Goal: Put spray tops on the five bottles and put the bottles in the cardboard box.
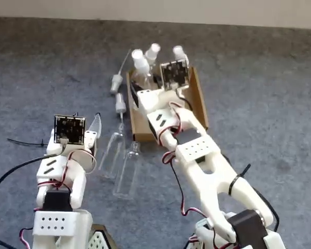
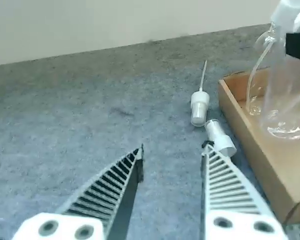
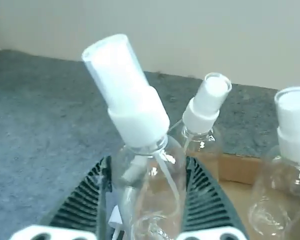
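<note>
In the right wrist view my right gripper [image 3: 147, 200] is shut on a clear bottle [image 3: 145, 195] whose white spray top [image 3: 127, 95] leans to one side. It holds this bottle [image 1: 140, 65] at the left end of the cardboard box [image 1: 201, 104]. Two more topped bottles [image 1: 153, 52] [image 1: 179, 53] stand in the box behind it. Two bare bottles [image 1: 111, 150] [image 1: 128, 168] lie on the carpet between the arms. Two loose spray tops [image 2: 199, 107] [image 2: 220, 139] lie just ahead of my open left gripper [image 2: 172, 152], beside the box wall [image 2: 260, 145].
Grey carpet covers the whole table, with free room to the left of the left arm and to the right of the box. A black cable [image 1: 26, 141] trails left of the left arm. A pale wall runs along the far edge.
</note>
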{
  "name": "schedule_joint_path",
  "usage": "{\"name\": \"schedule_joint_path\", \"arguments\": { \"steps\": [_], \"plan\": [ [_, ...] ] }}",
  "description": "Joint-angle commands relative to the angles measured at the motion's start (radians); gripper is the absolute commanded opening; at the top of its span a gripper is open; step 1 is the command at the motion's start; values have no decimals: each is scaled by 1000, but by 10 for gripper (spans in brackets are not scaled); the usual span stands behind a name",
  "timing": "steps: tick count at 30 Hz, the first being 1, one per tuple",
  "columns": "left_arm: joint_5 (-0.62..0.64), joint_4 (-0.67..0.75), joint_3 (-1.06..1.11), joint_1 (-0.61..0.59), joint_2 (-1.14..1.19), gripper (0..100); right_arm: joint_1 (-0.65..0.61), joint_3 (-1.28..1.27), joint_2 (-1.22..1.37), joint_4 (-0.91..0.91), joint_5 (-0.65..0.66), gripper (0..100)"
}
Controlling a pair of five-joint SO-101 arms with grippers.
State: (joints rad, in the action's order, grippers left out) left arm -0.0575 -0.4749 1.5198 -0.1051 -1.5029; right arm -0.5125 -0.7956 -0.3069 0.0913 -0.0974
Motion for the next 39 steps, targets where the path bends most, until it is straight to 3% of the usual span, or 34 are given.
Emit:
{"name": "schedule_joint_path", "arguments": {
  "steps": [1,39],
  "plan": [
    [-3,25,-2,-16,-25,171,15,-27,-7,114,-6,5],
    [-3,21,-2,-15,-27,171,31,-35,265,331,-6,5]
  ]
}}
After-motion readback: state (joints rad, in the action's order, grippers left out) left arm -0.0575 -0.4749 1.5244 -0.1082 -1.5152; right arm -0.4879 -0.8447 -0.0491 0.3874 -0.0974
